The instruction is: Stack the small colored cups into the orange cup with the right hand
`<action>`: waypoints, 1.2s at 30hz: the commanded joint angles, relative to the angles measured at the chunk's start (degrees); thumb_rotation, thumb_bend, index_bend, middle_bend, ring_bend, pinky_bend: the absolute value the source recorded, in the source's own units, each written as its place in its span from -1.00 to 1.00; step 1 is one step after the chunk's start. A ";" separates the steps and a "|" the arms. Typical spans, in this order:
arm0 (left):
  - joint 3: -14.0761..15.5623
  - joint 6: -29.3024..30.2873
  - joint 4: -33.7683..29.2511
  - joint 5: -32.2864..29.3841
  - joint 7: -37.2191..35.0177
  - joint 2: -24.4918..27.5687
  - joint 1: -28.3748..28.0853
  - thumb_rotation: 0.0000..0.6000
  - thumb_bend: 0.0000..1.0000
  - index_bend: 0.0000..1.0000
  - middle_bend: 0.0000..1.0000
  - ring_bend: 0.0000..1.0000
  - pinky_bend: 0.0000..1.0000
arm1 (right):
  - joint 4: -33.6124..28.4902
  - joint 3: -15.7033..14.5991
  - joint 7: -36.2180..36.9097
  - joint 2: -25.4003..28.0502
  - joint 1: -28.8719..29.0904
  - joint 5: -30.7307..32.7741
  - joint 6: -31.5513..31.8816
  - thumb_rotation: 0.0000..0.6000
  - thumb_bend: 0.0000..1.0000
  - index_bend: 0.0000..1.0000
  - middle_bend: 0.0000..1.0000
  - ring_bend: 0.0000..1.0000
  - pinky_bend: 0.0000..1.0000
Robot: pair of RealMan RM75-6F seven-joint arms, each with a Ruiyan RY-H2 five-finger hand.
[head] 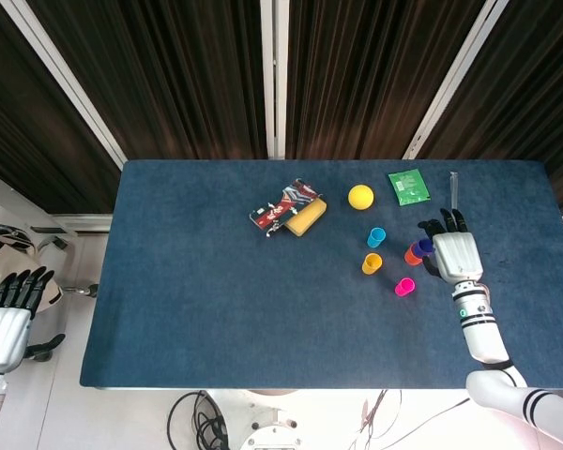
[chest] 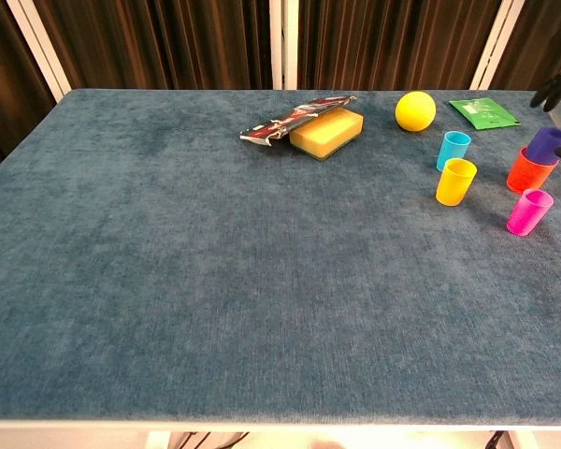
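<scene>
The orange cup [chest: 525, 174] stands near the table's right edge with a purple cup [chest: 548, 145] nested in its mouth, leaning slightly. My right hand [head: 455, 257] is right beside them; its fingers [chest: 553, 92] are spread, one raised above the cups and another touching the purple cup's right side. To the left stand a cyan cup [chest: 453, 149], a yellow cup [chest: 455, 181] and a magenta cup [chest: 529, 211], all upright. In the head view the orange cup [head: 412, 255] is partly covered by the purple cup [head: 424, 247]. My left hand [head: 2, 323] hangs off the table's left side, fingers apart and empty.
A yellow ball [chest: 415, 110], a green packet [chest: 483, 112], a yellow sponge [chest: 326, 130] and a snack packet [chest: 290, 120] lie along the far part of the blue table [chest: 215, 281]. A thin grey strip [head: 452, 186] lies behind my right hand.
</scene>
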 commanded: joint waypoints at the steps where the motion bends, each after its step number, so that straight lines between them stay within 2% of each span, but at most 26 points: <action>1: 0.03 0.08 0.06 0.13 -0.17 0.07 -0.02 1.00 -0.87 -0.95 -0.91 -1.00 -1.00 | -0.72 -0.04 1.31 0.58 0.13 -1.02 0.39 1.00 -0.53 -0.90 -0.84 -1.00 -1.00; 5: 0.09 0.19 0.11 0.07 -0.54 0.15 0.10 1.00 -0.87 -0.95 -0.91 -1.00 -1.00 | -6.07 -0.44 2.85 2.99 -0.57 -4.27 3.36 1.00 -0.55 -0.90 -0.82 -1.00 -1.00; 9: 0.05 0.01 0.23 -0.05 -0.73 0.06 0.02 1.00 -0.87 -0.95 -0.91 -1.00 -1.00 | -13.02 -2.51 0.57 5.81 -1.09 -9.77 6.63 1.00 -0.55 -0.86 -0.72 -1.00 -1.00; 14: 0.11 -0.04 0.09 0.16 -0.20 -0.08 -0.11 1.00 -0.87 -0.95 -0.91 -1.00 -1.00 | -18.71 -5.39 -5.62 7.58 -0.13 -11.69 3.92 1.00 -0.55 -0.83 -0.67 -1.00 -1.00; 26: 0.21 0.96 -0.49 0.49 -1.26 0.43 0.35 1.00 -0.87 -0.95 -0.91 -1.00 -1.00 | -13.37 -3.60 -15.90 0.39 3.94 -4.21 -1.08 1.00 -0.55 -0.66 -0.62 -1.00 -1.00; 36: 0.07 0.68 -0.31 0.39 -1.84 0.38 0.15 1.00 -0.87 -0.95 -0.91 -1.00 -1.00 | -10.74 -3.15 -19.35 -2.19 5.71 -0.06 -2.75 1.00 -0.52 -0.52 -0.52 -1.00 -1.00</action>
